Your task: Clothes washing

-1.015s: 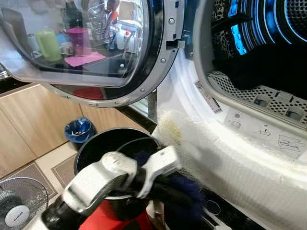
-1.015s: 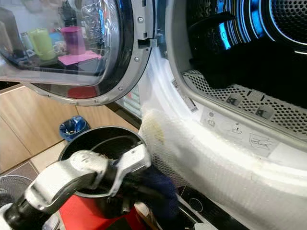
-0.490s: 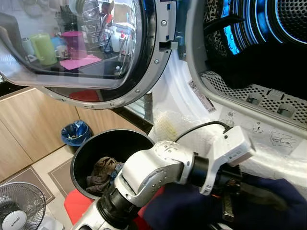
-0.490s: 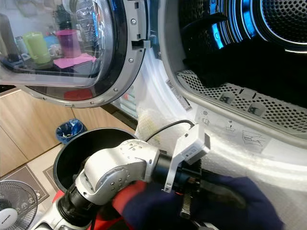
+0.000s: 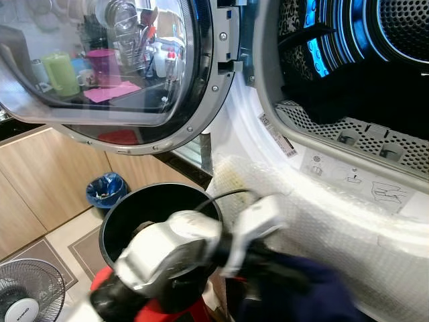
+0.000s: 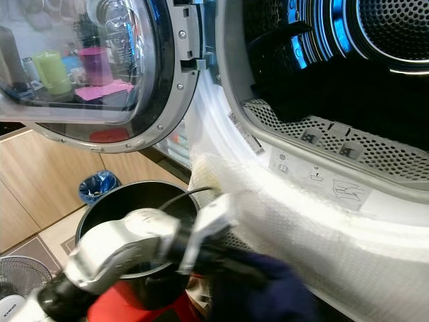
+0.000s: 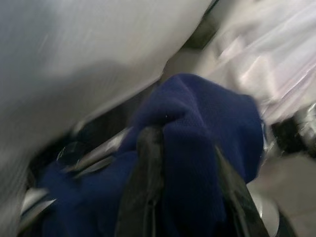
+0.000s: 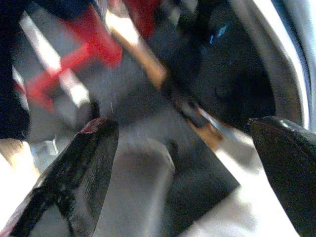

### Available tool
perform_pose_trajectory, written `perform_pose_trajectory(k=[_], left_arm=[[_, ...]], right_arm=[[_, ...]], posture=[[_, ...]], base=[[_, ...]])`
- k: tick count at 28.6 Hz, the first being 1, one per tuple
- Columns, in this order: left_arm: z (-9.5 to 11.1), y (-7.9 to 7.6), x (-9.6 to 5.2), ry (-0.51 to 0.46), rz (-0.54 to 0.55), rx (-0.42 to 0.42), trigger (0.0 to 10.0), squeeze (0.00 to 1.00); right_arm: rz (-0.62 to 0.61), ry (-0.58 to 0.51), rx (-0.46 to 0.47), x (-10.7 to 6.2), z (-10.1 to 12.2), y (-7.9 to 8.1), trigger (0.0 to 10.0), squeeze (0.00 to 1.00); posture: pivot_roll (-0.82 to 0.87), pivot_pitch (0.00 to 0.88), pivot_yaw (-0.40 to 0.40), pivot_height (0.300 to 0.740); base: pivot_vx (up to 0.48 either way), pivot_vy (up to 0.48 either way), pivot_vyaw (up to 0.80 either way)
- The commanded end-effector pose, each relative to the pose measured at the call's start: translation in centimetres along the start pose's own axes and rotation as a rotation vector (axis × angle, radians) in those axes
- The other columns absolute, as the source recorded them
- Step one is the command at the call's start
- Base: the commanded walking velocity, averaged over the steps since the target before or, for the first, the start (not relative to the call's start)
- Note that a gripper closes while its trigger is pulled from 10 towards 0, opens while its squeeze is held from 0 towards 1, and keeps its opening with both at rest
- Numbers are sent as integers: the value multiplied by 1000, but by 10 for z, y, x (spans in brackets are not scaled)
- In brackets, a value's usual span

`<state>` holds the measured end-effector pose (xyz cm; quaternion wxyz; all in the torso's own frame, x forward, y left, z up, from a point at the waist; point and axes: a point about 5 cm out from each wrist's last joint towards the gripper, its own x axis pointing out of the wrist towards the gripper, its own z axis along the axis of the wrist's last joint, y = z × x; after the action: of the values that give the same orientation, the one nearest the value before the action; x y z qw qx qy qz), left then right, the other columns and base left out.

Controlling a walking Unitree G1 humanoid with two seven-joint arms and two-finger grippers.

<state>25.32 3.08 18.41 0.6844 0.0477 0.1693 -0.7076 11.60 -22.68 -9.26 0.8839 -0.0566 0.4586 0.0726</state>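
A navy blue garment [image 7: 197, 113] is bunched between the two black fingers [image 7: 148, 187] of my left gripper [image 7: 183, 143], which is shut on it. In the eye views my left arm [image 5: 181, 241] is blurred with motion. It reaches across the black bucket [image 5: 134, 208] and holds the garment [image 5: 295, 292] low in front of the washer's white front, below the drum opening [image 5: 375, 80]. A dark garment [image 5: 335, 100] lies inside the drum. My right gripper [image 8: 182, 168] is open, its fingers [image 8: 74, 182] spread wide near the floor beside something red.
The washer's round glass door [image 5: 114, 74] stands open to the left, above the bucket. Bubble wrap [image 5: 335, 221] covers the washer's lower rim. A small blue bin [image 5: 106, 189] and a floor fan [image 5: 27, 295] stand on the floor by wooden cabinets [image 5: 40, 181].
My left arm held the navy garment by the washer's front and swung right. Since half a second ago it has drawn back a little to the left, still gripping it.
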Motion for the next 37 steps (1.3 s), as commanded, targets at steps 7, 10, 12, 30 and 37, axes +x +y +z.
perform_pose_trajectory(k=[7,10,12,30,37], left_arm=[[-36,13,3,108,79,-18,0,0],[-43,10,7,116,56,-32,0,0],[-45,8,9,118,41,-37,0,0],[-51,3,32,126,-36,-2,0,0],[-47,2,39,115,-39,9,0,0]], right_arm=[[114,-287,-47,-30,25,-19,10000,1000],[157,-370,-54,-43,35,-23,10000,1000],[216,-477,21,-57,49,-24,10000,1000],[724,-496,-37,-96,90,41,10000,1000],[759,-473,-116,-90,105,56,10000,1000]], posture=[[112,2,26,740],[88,0,24,740],[82,0,26,740],[62,0,25,740],[64,0,23,740]], base=[[0,0,0],[0,0,0],[0,0,0],[0,0,0],[0,0,0]])
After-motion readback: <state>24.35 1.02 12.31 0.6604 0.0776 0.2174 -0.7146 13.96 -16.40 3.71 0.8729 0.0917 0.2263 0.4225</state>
